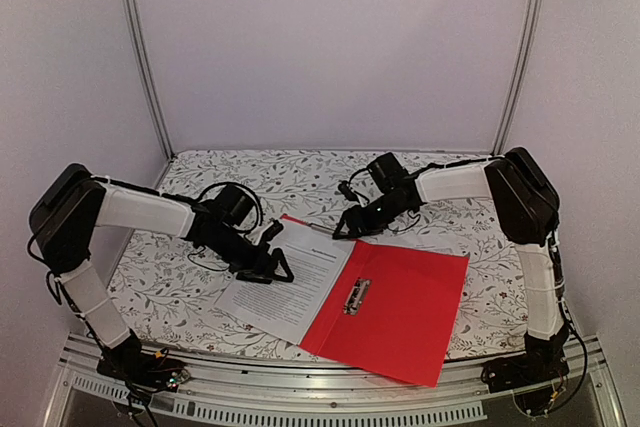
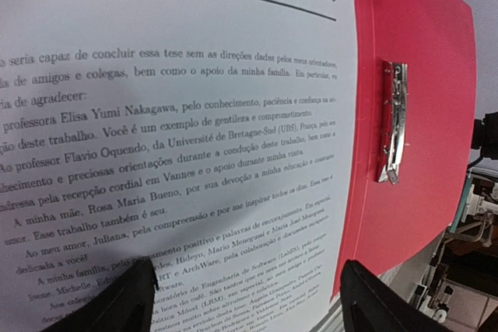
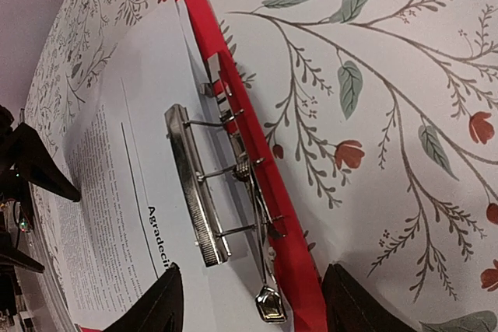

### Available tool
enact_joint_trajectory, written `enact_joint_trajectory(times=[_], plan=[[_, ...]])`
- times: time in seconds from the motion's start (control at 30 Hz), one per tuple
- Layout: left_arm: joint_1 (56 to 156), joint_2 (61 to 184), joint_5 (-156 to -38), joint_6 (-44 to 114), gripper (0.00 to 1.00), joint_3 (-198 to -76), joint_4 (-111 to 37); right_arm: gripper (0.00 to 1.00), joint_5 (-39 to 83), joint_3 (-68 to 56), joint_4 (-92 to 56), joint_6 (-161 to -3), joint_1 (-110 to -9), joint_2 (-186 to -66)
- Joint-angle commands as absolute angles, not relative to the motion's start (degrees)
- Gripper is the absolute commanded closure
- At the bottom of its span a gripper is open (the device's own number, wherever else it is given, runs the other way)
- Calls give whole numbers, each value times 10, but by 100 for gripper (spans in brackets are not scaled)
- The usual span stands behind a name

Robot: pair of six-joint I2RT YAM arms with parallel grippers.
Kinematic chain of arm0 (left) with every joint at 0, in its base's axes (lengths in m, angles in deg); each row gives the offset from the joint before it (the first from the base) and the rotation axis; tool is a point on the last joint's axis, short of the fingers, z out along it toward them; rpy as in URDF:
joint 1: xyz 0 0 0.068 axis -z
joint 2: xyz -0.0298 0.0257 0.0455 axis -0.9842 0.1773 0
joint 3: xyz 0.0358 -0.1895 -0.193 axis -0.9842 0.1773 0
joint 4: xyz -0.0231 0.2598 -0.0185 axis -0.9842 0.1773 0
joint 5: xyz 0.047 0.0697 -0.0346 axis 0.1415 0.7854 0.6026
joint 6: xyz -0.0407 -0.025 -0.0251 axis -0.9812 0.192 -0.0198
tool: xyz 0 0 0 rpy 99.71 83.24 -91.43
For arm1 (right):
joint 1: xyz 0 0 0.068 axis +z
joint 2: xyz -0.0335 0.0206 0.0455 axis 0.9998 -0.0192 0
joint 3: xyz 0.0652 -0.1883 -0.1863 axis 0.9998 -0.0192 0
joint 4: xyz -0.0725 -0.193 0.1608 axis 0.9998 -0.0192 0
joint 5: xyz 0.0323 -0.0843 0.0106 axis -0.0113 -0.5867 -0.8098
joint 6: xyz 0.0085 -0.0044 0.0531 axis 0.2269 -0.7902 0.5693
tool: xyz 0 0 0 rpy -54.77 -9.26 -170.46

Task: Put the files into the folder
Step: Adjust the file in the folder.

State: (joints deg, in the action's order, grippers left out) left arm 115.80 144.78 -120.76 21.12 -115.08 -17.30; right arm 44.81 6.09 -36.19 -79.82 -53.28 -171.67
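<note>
the folder [image 1: 405, 312] lies open on the flowered cloth [image 1: 300, 175], toward the near edge. its right flap is bare and red, with a metal clip [image 1: 357, 296] just right of the fold. the files [image 1: 270, 307] lie flat on the left flap, printed side up, top edge away from the arms (the heading reads "agradecimentos"). a red corner of the flap shows past that top edge.

the left gripper [image 1: 272, 265] is over the middle of the files, its fingers [image 2: 117, 305] spread wide with only printed paper between them. one tip is close enough to the sheet to throw a shadow there, but whether it touches i cannot tell. it holds nothing.

the right gripper [image 1: 347, 225] is at the far edge of the folder, just past the top of the files. its fingers are also apart, one over the paper, the other toward the cloth. between them lie the red edge and the end of a metal clamp [image 3: 194, 184] whose bar rests on the sheet beside the heading. neither finger is seen touching it. whether this clamp is the clip of the top view i cannot tell.
</note>
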Motion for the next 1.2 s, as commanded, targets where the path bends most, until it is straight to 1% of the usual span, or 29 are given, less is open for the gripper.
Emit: enact_joint_trajectory(times=[0.0, 1.17], plan=[[1166, 1474, -1217, 222, 18, -1174, -176, 39, 472, 74, -389, -817, -529, -1742], [1171, 1553, -1210, 230, 18, -1250, -180, 41, 513, 102, -457, -880, -522, -1758]])
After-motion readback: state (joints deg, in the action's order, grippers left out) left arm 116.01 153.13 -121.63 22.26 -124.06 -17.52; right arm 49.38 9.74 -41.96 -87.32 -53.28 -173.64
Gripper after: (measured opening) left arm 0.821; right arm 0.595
